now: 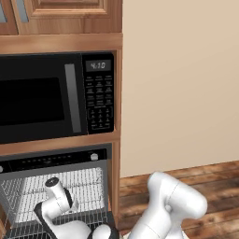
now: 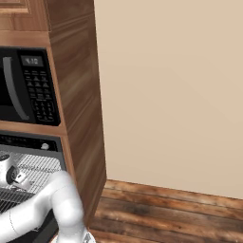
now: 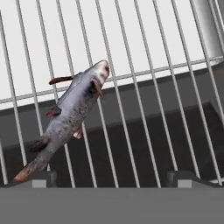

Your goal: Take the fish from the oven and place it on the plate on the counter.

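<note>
Oven point(image 1: 56, 161) open below the black microwave point(image 1: 56, 95), wire rack point(image 1: 28, 191) exposed, white arm reaching into the cavity from the lower edge. In the hand view, jaws point(image 3: 112, 178) spread wide and empty, both dark fingertips point(image 3: 39, 178) low in frame, hanging just above the rack. Fish point(image 3: 68, 116) lying slantwise on the rack wires inside the oven, head toward upper right, tail near the left fingertip, not gripped.
</note>
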